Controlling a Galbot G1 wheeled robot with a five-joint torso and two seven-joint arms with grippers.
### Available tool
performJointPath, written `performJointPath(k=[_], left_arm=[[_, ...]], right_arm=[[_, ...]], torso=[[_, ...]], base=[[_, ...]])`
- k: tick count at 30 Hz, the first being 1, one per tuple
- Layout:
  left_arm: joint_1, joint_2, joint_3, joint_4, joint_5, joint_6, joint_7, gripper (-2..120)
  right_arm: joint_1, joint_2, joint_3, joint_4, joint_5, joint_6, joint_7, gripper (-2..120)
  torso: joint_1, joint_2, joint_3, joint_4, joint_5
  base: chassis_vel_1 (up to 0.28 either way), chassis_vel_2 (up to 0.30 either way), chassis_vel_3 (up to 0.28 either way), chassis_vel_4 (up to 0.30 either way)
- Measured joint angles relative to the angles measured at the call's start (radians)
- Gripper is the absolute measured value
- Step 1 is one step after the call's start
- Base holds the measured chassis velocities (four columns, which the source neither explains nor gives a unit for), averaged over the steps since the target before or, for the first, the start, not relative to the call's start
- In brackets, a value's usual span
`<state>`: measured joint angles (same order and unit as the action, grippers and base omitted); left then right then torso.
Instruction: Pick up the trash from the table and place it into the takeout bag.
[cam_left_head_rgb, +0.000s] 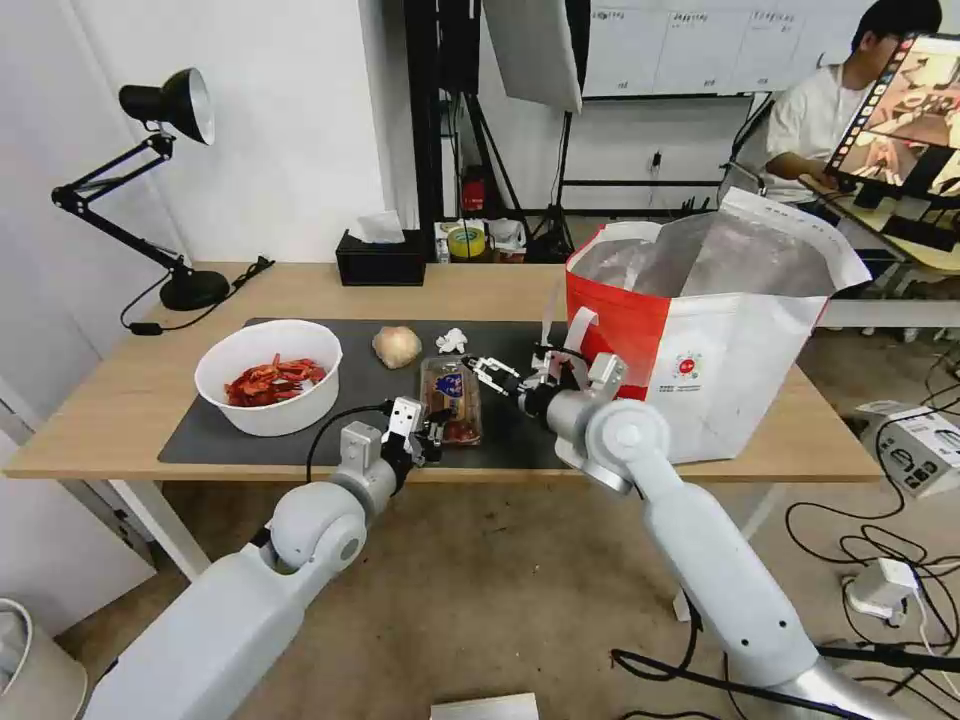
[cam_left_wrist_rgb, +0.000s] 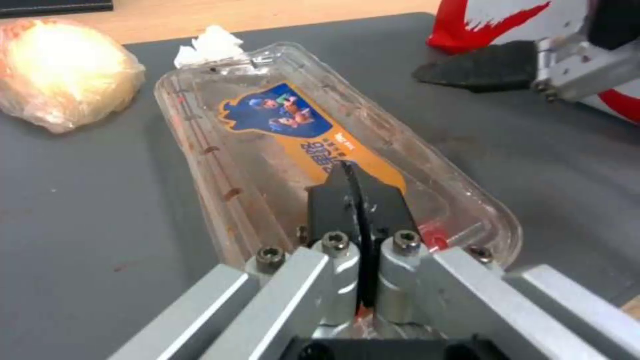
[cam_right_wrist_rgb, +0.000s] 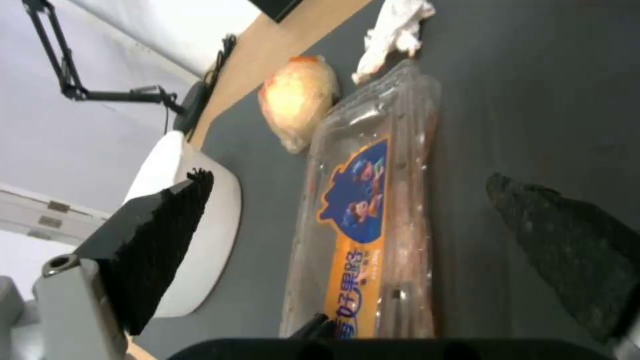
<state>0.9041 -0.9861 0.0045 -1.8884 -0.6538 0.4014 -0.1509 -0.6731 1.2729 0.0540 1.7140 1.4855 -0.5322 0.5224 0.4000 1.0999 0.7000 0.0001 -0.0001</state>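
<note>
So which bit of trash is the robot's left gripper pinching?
The clear plastic clamshell tray. The left gripper is shut on its near end, while the tissue ball, beige ball and white bowl lie untouched.

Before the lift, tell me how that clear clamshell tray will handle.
The clamshell tray looks thin and near empty, so probably light and flexy. The left pincer is shut at one end; the long free end may sag or twist. Its glossy plastic could slip.

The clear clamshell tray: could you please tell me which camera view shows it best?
The left wrist view: the clamshell tray appears nearly whole, label readable, the shut left gripper at its near end. The right wrist view shows it lengthwise, partly cut off; the head view shows it small on the mat.
</note>
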Motion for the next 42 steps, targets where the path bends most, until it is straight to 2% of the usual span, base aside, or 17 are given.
performJointPath(k=[15, 42], left_arm=[[0.000, 0.006, -0.001, -0.011, -0.021, -0.001, -0.010, 0], [-0.002, 0.008, -0.003, -0.016, -0.030, -0.003, -0.019, 0]], right_arm=[[0.039, 0.038, -0.030, -0.040, 0.015, -0.049, 0.053, 100], [0.077, 0.056, -0.055, -0.096, 0.016, -0.077, 0.055, 100]], torso=[[0.000, 0.000, 0.000, -0.0001, 0.0001], [0.000, 0.000, 0.000, -0.0001, 0.0001]], base=[[0.000, 0.000, 0.000, 0.000], [0.000, 0.000, 0.000, 0.000]])
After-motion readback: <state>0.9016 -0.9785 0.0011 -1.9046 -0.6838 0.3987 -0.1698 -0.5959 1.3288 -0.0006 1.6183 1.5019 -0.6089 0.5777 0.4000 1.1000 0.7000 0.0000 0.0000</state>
